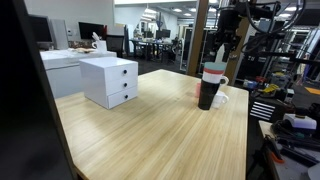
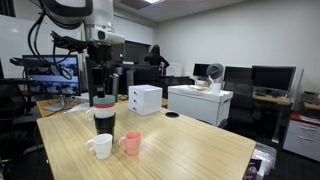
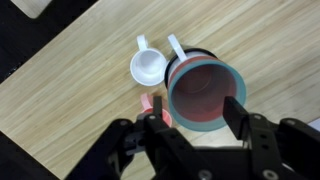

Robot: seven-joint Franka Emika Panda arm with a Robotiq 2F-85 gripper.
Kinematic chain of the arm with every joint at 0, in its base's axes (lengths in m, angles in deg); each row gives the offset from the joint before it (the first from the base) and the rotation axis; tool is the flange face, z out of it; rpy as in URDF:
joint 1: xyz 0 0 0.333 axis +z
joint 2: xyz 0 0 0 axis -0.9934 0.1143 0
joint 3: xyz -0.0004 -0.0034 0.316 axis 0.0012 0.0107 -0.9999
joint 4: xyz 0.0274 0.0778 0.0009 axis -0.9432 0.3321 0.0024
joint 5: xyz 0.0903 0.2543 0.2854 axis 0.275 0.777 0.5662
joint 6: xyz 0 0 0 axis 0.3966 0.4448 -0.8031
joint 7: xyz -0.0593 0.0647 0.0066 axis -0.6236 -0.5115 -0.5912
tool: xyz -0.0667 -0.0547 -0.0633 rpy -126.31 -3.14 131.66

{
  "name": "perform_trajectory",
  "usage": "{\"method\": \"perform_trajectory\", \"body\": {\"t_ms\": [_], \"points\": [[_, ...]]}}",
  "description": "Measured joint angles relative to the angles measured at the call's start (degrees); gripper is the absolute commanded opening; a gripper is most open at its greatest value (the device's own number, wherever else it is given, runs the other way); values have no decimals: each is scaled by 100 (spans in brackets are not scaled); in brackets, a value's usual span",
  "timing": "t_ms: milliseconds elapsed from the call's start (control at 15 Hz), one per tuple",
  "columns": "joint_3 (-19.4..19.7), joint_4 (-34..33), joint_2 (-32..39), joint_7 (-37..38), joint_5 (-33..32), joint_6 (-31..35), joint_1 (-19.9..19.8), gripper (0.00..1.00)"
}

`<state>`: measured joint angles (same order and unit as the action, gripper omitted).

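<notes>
Cups crowd one table (image 1: pixel 150 135) edge: a white, red and teal stack on a black tumbler (image 1: pixel 206 98), with a white mug (image 3: pixel 148 68) and a pink cup (image 2: pixel 131 144) just beside. The gripper (image 3: pixel 193 118) jaws stand part-open astride the stack's teal rim, seemingly gripping nothing. A sideways nudge could topple the tall stack.

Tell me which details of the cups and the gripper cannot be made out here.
Wrist view: the pink cup is mostly hidden behind a finger of the gripper.
Every view: the inside of the black tumbler is covered by what is stacked in it.
Whether the fingers touch the teal rim: the wrist view looks straight down, so depth is hard to judge.
In an exterior view, the white mug is partly hidden behind the black tumbler.
</notes>
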<state>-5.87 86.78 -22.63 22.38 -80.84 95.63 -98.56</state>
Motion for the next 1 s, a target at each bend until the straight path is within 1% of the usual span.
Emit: {"method": "perform_trajectory", "body": {"t_ms": [67, 400, 600, 867, 1000], "points": [[1, -62, -48, -21, 0, -46, 6, 100], [71, -420, -204, -42, 0, -121, -17, 100], [203, -561, -199, -39, -4, -107, -189, 100], [502, -631, -128, -35, -4, 12, -528, 100], [639, -627, -27, -35, -4, 105, -613, 100]]}}
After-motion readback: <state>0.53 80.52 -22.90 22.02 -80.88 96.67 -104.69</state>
